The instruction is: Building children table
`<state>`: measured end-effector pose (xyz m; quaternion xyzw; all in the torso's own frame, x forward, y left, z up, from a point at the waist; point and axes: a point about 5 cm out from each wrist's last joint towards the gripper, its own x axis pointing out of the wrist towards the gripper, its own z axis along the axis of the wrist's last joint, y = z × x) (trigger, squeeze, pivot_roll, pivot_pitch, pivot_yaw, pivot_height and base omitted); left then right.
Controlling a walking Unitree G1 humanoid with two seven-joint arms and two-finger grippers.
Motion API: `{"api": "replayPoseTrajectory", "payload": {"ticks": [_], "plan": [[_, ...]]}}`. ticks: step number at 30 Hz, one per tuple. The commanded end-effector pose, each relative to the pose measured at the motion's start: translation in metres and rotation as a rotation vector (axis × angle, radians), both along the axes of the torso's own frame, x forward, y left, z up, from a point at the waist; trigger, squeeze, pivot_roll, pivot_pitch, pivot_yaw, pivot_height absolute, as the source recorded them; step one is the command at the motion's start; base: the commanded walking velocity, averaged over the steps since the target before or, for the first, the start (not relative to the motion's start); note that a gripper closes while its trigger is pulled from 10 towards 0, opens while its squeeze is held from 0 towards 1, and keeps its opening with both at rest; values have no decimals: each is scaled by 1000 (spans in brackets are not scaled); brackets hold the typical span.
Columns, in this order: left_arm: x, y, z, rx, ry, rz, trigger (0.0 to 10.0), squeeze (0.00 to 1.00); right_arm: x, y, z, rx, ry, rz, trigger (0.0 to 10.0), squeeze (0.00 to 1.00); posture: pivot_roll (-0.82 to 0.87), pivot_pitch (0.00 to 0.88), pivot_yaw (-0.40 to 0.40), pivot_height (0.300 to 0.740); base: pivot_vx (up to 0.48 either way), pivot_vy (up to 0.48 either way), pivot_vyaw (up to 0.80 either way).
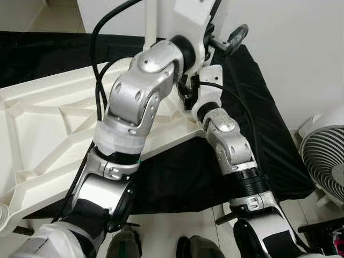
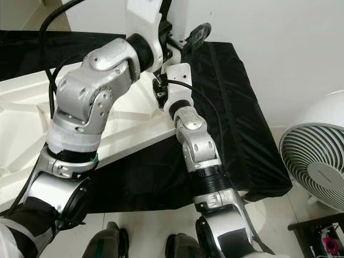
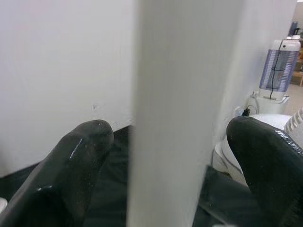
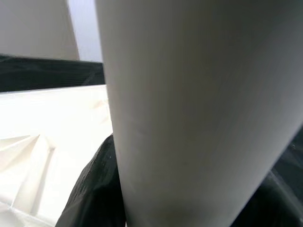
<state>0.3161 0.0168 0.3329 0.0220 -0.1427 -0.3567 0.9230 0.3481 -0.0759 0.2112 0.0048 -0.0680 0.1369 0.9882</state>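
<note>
Lying upside down on a black cloth (image 2: 236,107), the white plastic tabletop (image 1: 43,129) shows its ribbed underside, and both silver arms reach over it toward its far corner. A white table leg (image 3: 180,113) stands upright there, rising past the top edge of the head views at (image 1: 151,21). In the left wrist view the left tool (image 3: 180,137) has its two black fingers (image 3: 80,161) spread to either side of the leg, with a visible gap on each side, so it is open around the leg rather than pressing it. In the right wrist view the leg fills most of the frame, very close, with one black finger (image 4: 94,189) of the right tool (image 4: 123,198) lying against its side and the tabletop just beyond; the other finger is hidden, so I cannot tell whether this tool is closed on the leg. To the robot's right a white fan (image 2: 317,166) stands on the floor beside the cloth, near a white wall (image 2: 290,43).
</note>
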Motion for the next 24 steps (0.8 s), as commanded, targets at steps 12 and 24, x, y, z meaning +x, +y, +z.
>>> {"api": "replayPoseTrajectory", "payload": {"ticks": [12, 24], "plan": [[-5, 20, -26, -1, 48, -16, 10000, 0, 3, -48, -18, 19, 27, -181, 10000, 0, 18, 50, -23, 740, 0, 0, 0], [-12, 26, -85, 124, 138, 17, 10000, 0, -1, -51, -32, 52, 58, -86, 10000, 0, 7, 63, -29, 740, 0, 0, 0]]}}
